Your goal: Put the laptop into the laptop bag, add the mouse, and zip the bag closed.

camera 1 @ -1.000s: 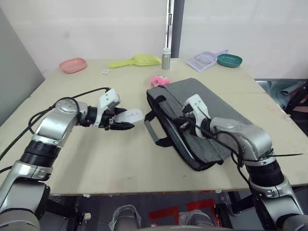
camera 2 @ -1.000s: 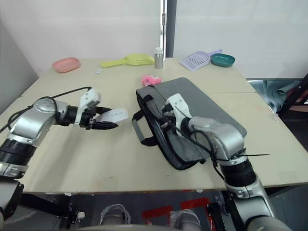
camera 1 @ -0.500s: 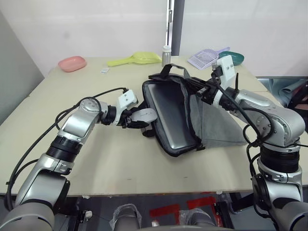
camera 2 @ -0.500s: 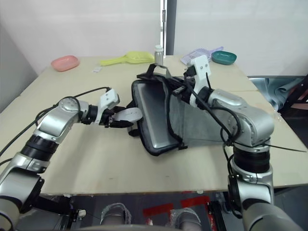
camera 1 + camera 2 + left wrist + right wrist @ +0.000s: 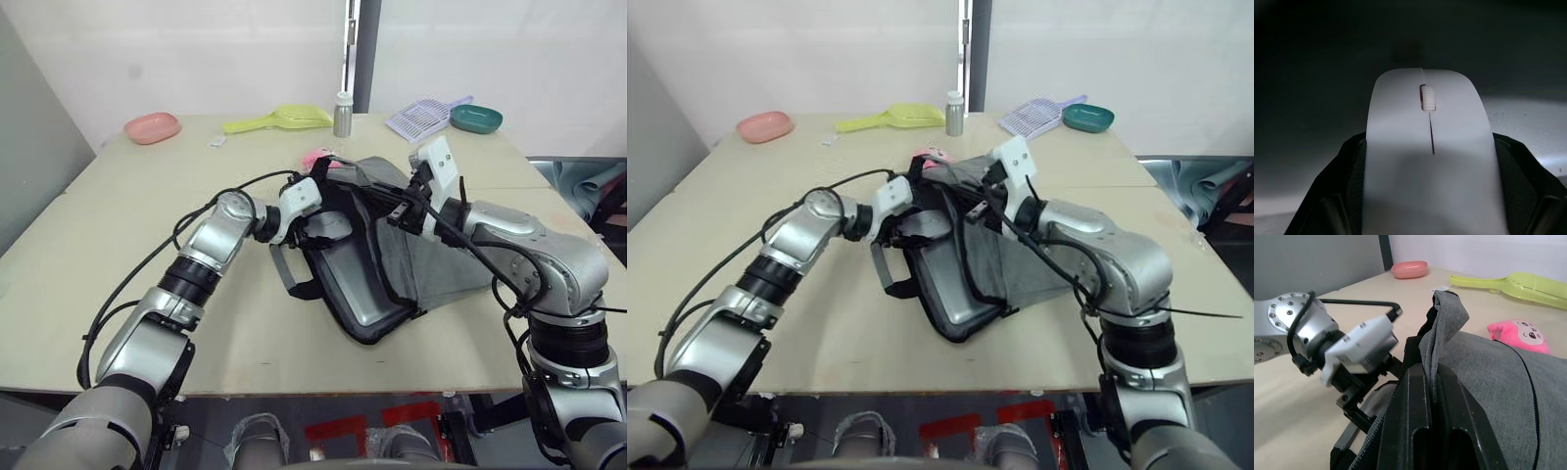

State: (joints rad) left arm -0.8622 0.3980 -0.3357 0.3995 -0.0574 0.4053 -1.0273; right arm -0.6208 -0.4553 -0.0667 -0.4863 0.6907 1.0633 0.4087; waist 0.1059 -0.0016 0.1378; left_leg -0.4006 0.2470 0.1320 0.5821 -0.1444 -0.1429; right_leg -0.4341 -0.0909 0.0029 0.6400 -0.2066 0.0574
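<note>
Two grippers meet at the laptop bag [image 5: 431, 264], which lies near the middle of the wooden table [image 5: 118, 255] with its mouth facing the robot's left. The right gripper [image 5: 397, 209] pinches the grey upper flap of the bag between its black fingers [image 5: 1415, 431] and holds that flap lifted, so the bag gapes open. Inside, the silver laptop [image 5: 358, 284] lies flat against the lower side of the bag, its near corner showing at the bag's open edge. The left gripper [image 5: 323, 223] reaches into the bag's mouth from the side away from the right arm, its fingers clamped on the white mouse [image 5: 1427, 156]; in the left wrist view the mouse sits lengthwise between the two black fingers [image 5: 1344, 181] with its scroll wheel facing up and dark bag interior ahead of it. The mouse is held over the laptop, just inside the opening. One grey strap handle [image 5: 289, 274] of the bag droops onto the table below the left gripper.

Behind the bag, touching its far edge, sits a pink plush toy [image 5: 1518, 335]. Farther back from the bag stand a small metal bottle [image 5: 342, 116], a yellow-green scoop [image 5: 279, 120], a pink dish [image 5: 152, 127], a lilac slotted scoop [image 5: 423, 116] and a teal bowl [image 5: 476, 118].
</note>
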